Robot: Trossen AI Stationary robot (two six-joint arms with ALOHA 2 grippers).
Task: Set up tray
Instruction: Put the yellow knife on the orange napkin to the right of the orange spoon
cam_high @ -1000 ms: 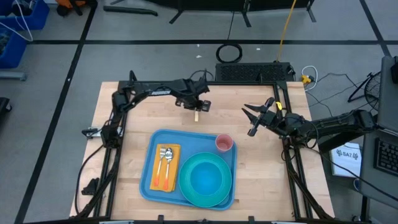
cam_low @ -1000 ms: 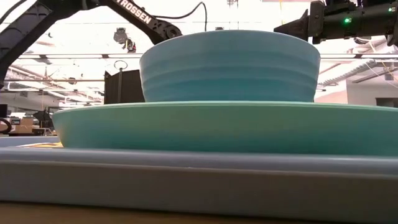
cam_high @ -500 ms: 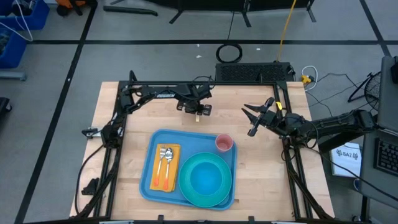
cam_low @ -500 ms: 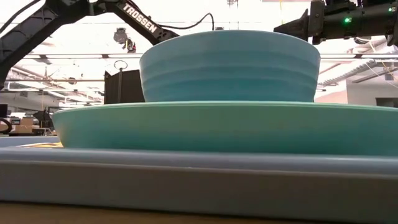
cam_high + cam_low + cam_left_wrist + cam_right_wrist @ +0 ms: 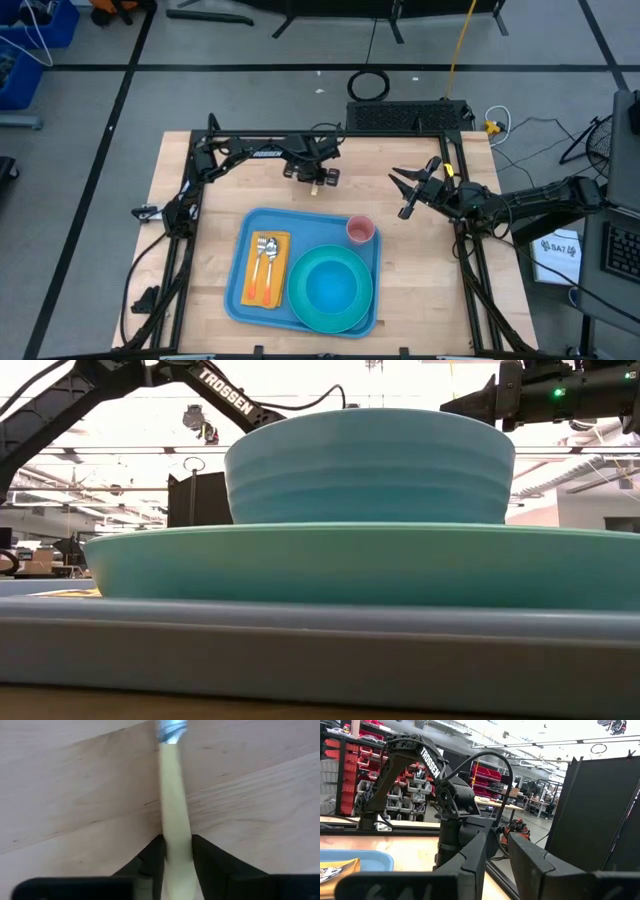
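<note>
My left gripper points down at the far middle of the table, shut on a utensil with a cream handle and a metal end. In the high view a short piece of that handle shows beneath the gripper. The blue tray lies near the front, carrying a turquoise plate with a bowl, a pink cup and an orange napkin with cutlery. My right gripper hangs open in the air at the far right. My left gripper pinches the cream handle between its two fingers, one on each long side. The fingers come from above, pointing down, and stand across the handle. The utensil lies flat on the table, its metal end pointing away from the fingers.
In the low view the bowl, the plate and the tray's rim fill the foreground and hide the table behind. Bare wood lies left and right of the tray. Cables and a dark mat sit beyond the far edge.
My left gripper has sunk toward the table, down over the cream-handled utensil, which stays lying where it was. My right arm has kept still.
</note>
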